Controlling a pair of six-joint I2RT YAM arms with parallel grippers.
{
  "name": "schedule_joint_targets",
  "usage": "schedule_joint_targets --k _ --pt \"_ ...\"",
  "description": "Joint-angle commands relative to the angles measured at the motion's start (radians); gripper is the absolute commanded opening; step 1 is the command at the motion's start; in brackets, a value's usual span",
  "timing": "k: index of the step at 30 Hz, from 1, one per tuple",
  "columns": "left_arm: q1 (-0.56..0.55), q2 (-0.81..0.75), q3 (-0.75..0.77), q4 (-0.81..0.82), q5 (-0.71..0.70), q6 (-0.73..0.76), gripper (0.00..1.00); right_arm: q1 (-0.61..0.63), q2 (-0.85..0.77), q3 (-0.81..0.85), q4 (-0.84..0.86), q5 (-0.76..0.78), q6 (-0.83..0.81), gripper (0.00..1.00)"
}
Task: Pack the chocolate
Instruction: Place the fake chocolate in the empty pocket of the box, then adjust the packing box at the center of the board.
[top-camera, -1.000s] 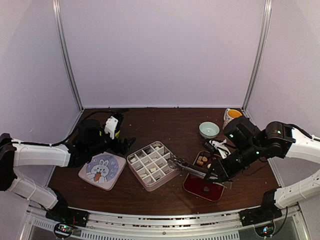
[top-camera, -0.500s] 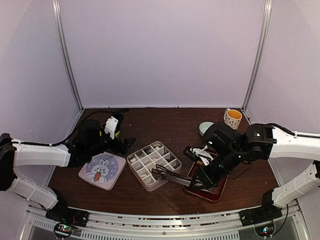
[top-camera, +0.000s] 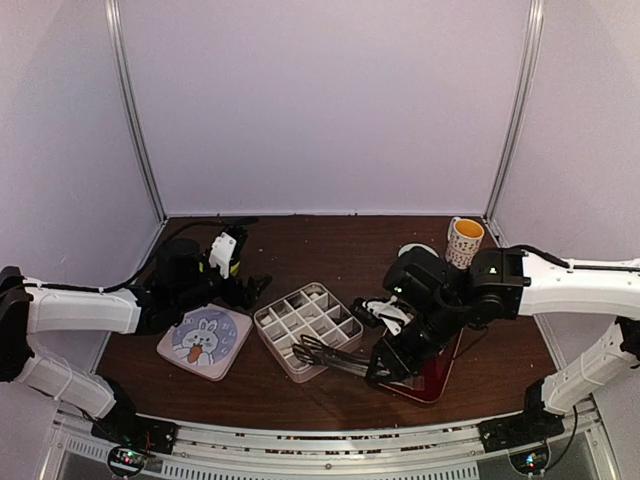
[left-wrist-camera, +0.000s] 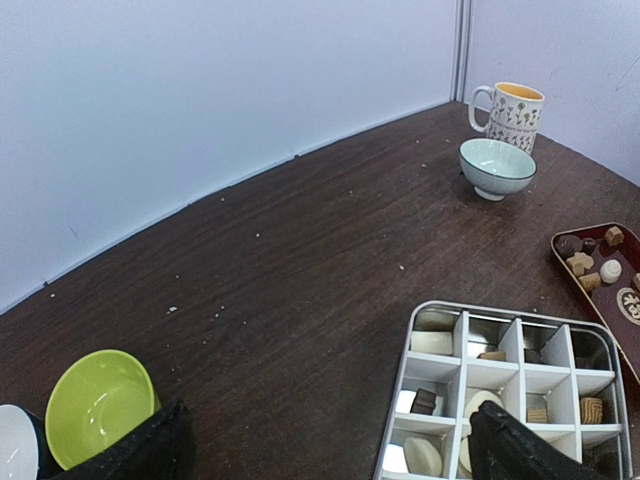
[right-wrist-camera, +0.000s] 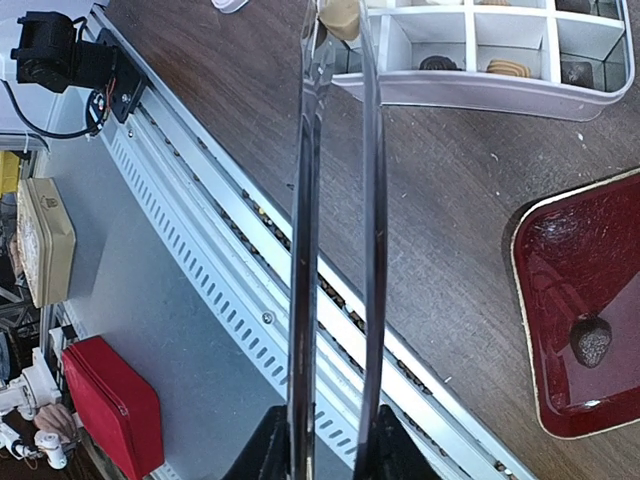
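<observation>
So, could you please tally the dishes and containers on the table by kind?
Bowls: 3 (lime-green bowl, pale blue-green bowl, white bowl barely in view)
Mugs: 1 (white patterned mug)
Boxes: 1 (silver divided tin)
Trays: 1 (glossy red tray)
Lids: 1 (bunny-print lid)
Total: 7

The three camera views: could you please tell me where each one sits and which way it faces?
Top external: above and behind the bases, looking down at the dark wooden table; left arm and right arm show.
Left wrist: on the left arm, looking across to the floral white mug; its open black fingers show.
Right wrist: looking along the metal tongs that the right gripper clamps, a cream chocolate piece at their tips.
Shared: all see the white divided tin box.
</observation>
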Motion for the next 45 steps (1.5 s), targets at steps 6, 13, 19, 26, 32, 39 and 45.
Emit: schedule_joint_targets --k 6,13,19,26,32,39,45 --pt "-0.005 0.001 0.027 0.025 0.006 0.006 0.98 0.006 -0.006 0.019 0.016 0.032 -0.018 0.31" --pt "-0.004 0.001 0.026 0.025 0.006 0.005 0.98 0.004 -0.027 0.051 -0.018 0.124 -0.013 0.3" --pt "-0.004 0.001 0.027 0.024 0.004 0.005 0.98 -0.04 -0.085 0.037 -0.02 0.27 0.021 0.28" --pt "-0.004 -0.002 0.027 0.024 -0.001 0.006 0.97 -0.127 -0.165 -0.028 -0.022 0.429 0.068 0.27" --pt "-0.004 0.013 0.048 -0.002 0.021 0.005 0.98 -0.228 -0.255 -0.146 0.016 0.504 0.131 0.27" --pt "-0.003 0.091 0.139 -0.112 0.045 -0.005 0.95 -0.28 -0.388 -0.296 0.119 0.548 0.157 0.28" --pt "0.006 0.197 0.308 -0.331 0.08 -0.066 0.87 -0.306 -0.429 -0.384 0.197 0.57 0.158 0.28"
